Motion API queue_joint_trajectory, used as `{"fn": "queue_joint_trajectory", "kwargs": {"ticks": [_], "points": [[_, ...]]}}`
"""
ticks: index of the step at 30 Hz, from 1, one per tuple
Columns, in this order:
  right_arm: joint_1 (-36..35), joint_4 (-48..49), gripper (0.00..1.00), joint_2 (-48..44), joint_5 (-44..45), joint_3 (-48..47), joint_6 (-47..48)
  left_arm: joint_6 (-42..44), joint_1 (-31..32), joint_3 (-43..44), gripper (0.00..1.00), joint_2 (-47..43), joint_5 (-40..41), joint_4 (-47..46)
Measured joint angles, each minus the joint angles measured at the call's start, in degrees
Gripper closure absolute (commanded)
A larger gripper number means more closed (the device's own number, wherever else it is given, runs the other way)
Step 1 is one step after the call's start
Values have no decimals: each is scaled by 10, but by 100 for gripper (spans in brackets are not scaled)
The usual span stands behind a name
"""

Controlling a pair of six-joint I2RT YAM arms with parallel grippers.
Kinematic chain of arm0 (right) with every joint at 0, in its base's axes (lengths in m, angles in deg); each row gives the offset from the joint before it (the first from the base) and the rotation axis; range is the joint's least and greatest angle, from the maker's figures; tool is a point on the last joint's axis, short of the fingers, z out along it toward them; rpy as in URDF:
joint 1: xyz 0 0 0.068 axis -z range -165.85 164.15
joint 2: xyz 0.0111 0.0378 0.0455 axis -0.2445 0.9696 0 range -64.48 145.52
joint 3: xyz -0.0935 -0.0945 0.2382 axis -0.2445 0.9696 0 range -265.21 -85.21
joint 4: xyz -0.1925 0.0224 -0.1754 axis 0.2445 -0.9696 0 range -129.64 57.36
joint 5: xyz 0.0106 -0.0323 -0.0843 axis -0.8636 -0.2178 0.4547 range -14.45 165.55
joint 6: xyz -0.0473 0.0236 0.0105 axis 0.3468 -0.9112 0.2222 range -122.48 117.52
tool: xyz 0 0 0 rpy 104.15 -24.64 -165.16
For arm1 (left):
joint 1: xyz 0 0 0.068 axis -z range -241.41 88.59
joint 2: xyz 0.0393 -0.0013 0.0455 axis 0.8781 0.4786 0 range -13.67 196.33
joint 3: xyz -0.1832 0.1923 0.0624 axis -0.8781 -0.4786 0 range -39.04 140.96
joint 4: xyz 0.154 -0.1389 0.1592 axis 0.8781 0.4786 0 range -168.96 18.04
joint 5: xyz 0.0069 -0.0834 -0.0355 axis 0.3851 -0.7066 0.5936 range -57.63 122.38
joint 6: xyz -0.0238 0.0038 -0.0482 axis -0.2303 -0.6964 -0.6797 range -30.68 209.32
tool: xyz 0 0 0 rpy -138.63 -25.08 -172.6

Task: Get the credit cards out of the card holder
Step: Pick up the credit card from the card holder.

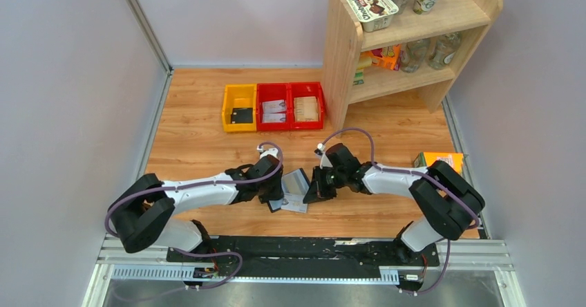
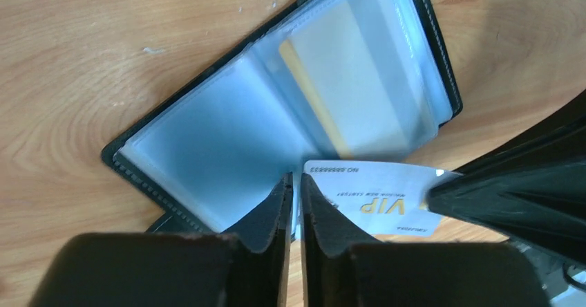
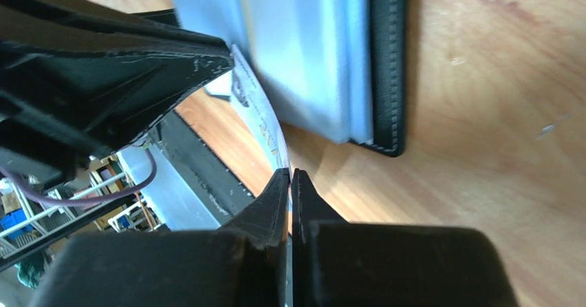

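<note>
card fully out, both jaws pinching

the card holder (image 2: 228, 134) lies open on the counter (image 1: 200, 141), between the arms and near them. the left gripper (image 2: 296, 182) has its jaws almost together on the left edge of a white vip card. the right gripper (image 3: 290, 175) is clamped on the same card (image 2: 373, 196), which bows. a skewed pull could crease it or drag it out of the left pinch. a second card (image 2: 345, 79) sits sleeved.
</note>
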Motion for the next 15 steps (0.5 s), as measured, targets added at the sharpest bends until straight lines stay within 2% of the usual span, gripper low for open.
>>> {"fn": "queue_joint_trajectory", "kwargs": {"ticks": [4,9,15], "points": [[0,-15,100,-40,-5,-1,4,23,0,-12,54,-53,3,24],[0,-75,100,-95,4,-22,34,102,0,3,47,-176,7,54],[0,-171,100,-144,7,-87,101,259,0,99,43,-276,-3,95]]}}
